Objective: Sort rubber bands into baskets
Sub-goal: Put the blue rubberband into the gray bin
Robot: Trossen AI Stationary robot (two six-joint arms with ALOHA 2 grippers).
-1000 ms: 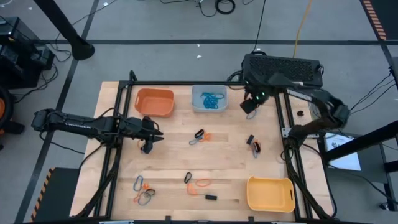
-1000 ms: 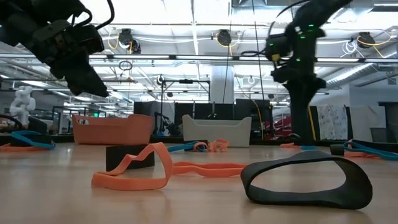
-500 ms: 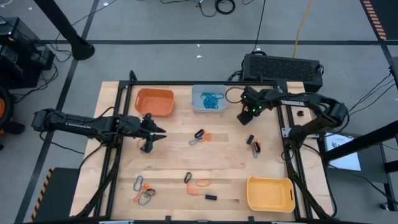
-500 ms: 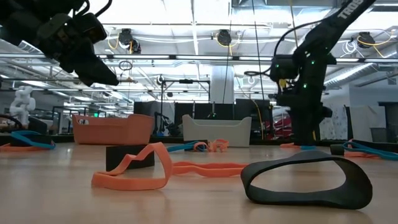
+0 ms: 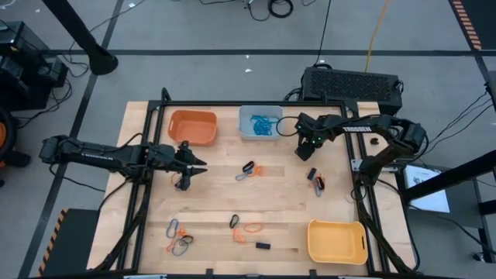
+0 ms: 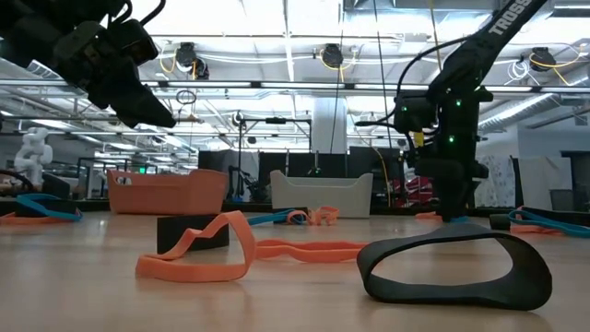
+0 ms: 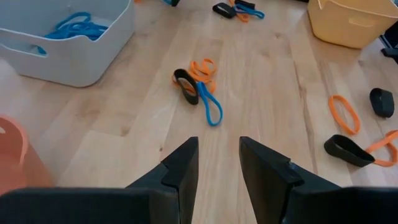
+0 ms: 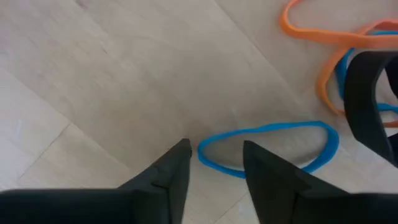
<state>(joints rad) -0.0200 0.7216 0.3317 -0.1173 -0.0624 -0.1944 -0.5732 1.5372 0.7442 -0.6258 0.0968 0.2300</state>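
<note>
Fingers of the right tool [image 8: 214, 165] stand slightly apart, empty, low over the counter [image 5: 287, 201], their tips just short of a blue rubber band [image 8: 270, 149] lying flat beside an orange and black tangle cut off at the picture's edge. Left tool [image 7: 216, 158], likewise parted and empty, hovers near the orange basket [image 5: 192, 128]. More blue bands [image 5: 264, 124] lie in the pale basket [image 5: 246, 130].

I see even bright overhead light, soft shadows on tabletop [image 5: 279, 201]; ceiling lamps [image 6: 332, 55] glare in low view; foreground blurred.
</note>
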